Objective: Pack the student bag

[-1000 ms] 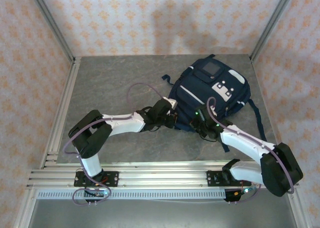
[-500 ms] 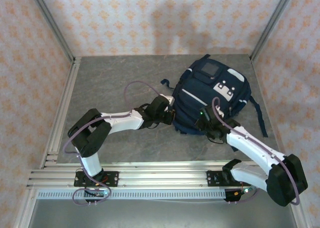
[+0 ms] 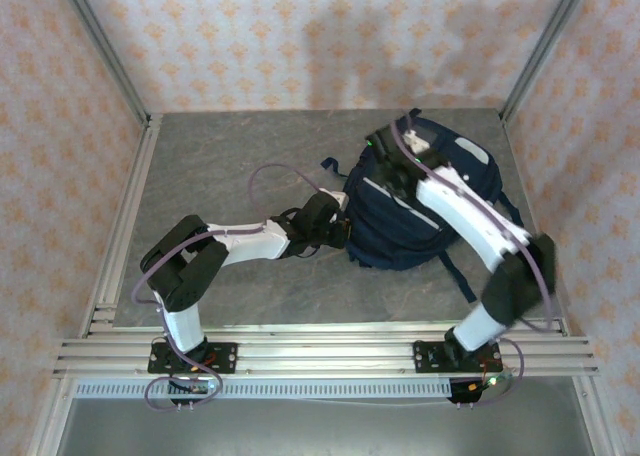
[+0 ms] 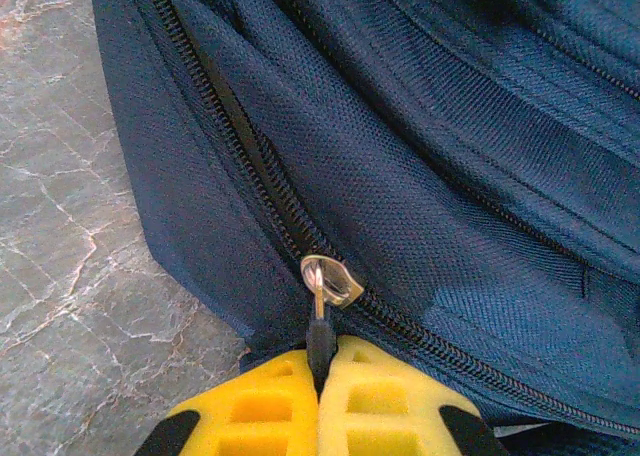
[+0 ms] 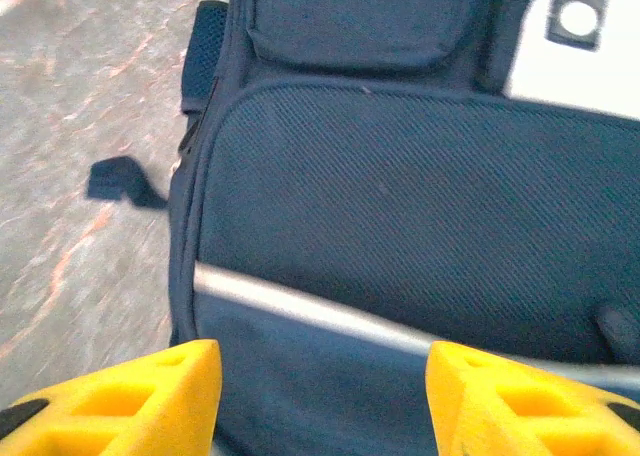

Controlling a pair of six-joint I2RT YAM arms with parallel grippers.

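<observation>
Just right of centre in the overhead frame, the student bag (image 3: 395, 238) lies on the grey table (image 3: 230, 146). At its lower-left edge the left end effector (image 4: 320, 361) is pinched shut on the metal zipper pull (image 4: 318, 301). The right end effector (image 5: 320, 376) hovers open above the front panel, holding nothing. With nothing bracing the fabric, a tug on the zipper could drag the whole bag or let the small tab slip free.

Patterned orange-cream walls (image 3: 300, 36) enclose a grey marbled tabletop (image 3: 220, 176).
</observation>
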